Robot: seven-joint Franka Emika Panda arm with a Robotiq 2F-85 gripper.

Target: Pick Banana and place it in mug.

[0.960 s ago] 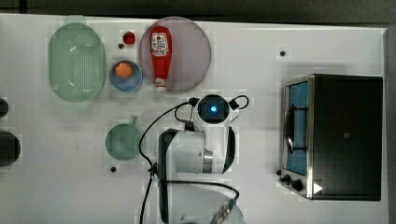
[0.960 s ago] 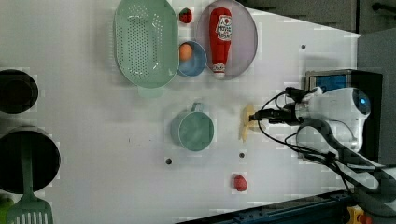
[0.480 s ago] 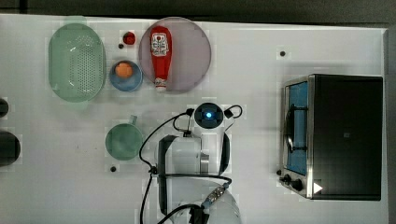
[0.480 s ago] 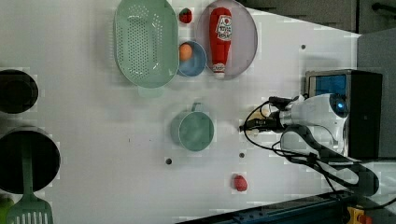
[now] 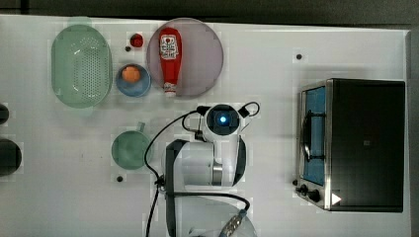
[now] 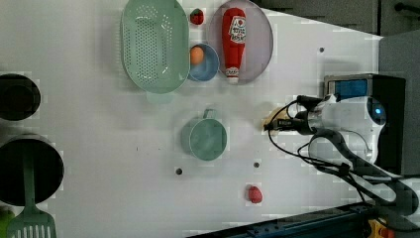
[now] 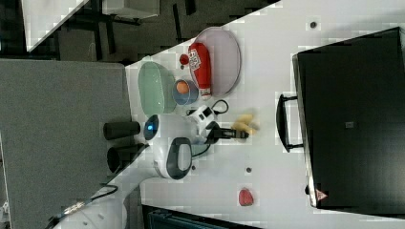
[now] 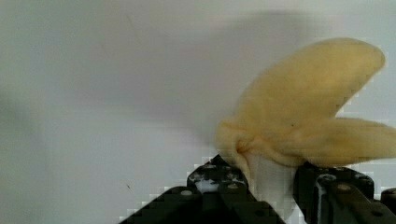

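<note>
Gripper at the banana, mug not yet filled.

The gripper [image 8: 266, 186] has a finger on each side of the banana's [image 8: 303, 112] stem end, though whether it grips firmly I cannot tell; the banana lies on the table [image 6: 99, 148], well apart from the mug [image 6: 207, 140], toward the left view's right. Lifting, carrying and dropping it in remain.

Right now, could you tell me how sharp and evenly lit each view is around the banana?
Wrist view: the banana is soft and out of focus, throwing a broad grey shadow on the table; the fingers are dark. Right view: the banana is small but distinct, evenly lit. Left view: the banana is a blocky sliver beside the gripper. Top view: the table is bright and blocky.
</note>
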